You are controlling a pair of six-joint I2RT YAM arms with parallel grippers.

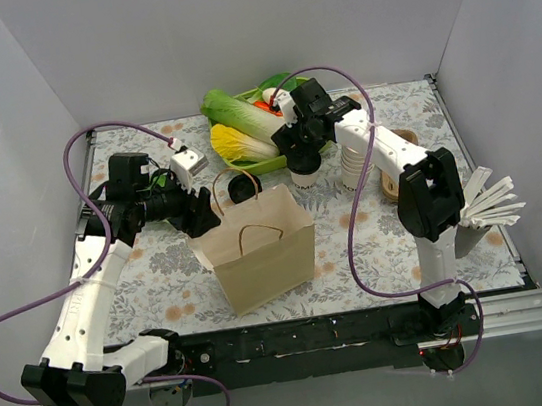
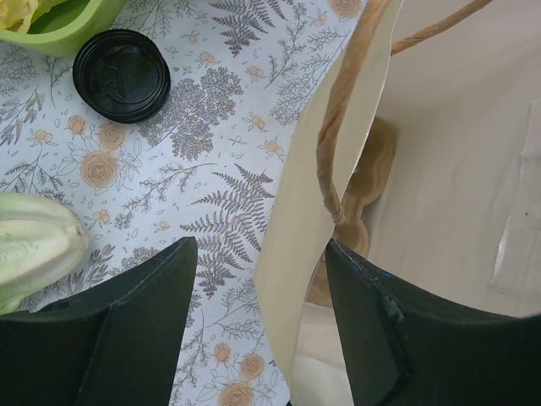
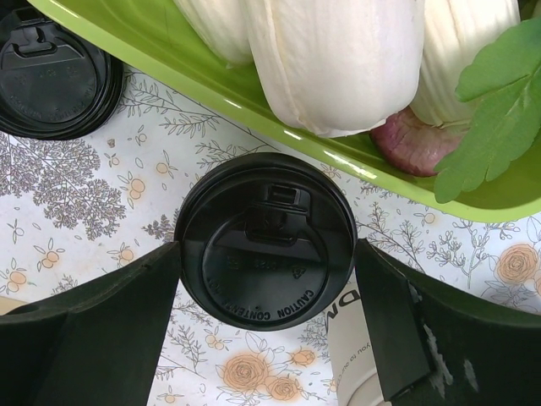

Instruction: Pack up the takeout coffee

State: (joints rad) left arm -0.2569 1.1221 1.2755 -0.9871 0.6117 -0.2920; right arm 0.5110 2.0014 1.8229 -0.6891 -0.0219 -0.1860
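Beside green tray, right fingers around takeout coffee; left fingers apart, straddling bag rim.

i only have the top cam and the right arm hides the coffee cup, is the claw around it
observer: Yes. The right wrist view shows the right claw straddling the takeout coffee, one finger on each side of its black lid. I cannot tell whether they press it.
operator: and the left claw, got the bag?
observer: In the left wrist view the left claw is open. The edge of the paper bag stands between its fingers, not pinched.
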